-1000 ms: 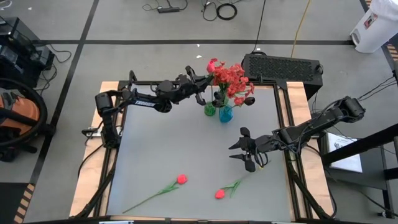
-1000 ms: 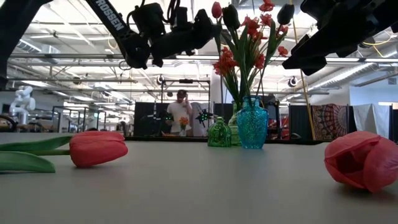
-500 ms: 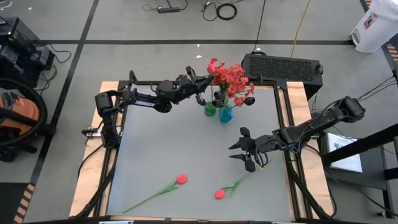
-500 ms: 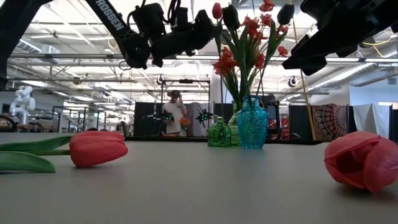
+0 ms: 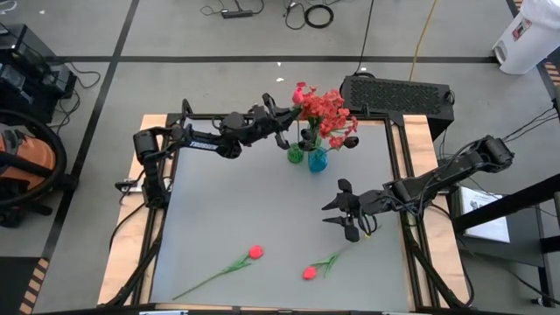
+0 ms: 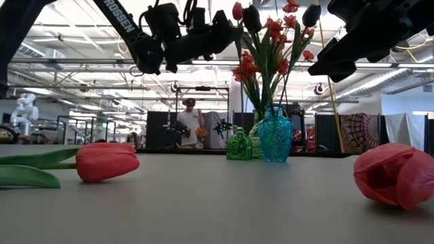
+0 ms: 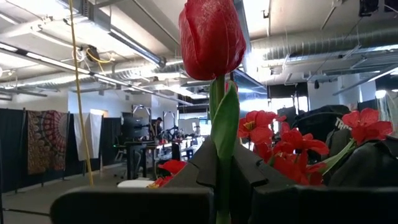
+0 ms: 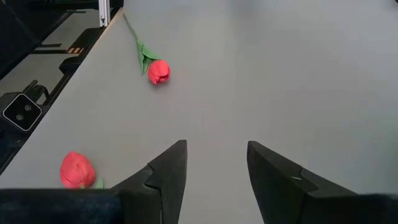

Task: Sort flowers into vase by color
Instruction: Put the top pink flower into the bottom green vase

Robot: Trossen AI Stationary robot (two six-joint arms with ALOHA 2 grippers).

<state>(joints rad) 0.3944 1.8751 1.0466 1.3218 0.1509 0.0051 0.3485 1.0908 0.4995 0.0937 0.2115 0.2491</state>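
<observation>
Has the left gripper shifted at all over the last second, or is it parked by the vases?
No. The left gripper, shut on a red tulip, sits at the same spot beside the green vase in the high view.

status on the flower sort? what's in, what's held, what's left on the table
Done: a bunch of red blossoms already stands in the taller green vase, behind the blue vase. In hand: the left gripper, shut on a red tulip, holds it up by the bouquet. Left: two pinkish-red tulips, one and another, lie on the table near its front. The right gripper hovers open, empty, above the table.
</observation>
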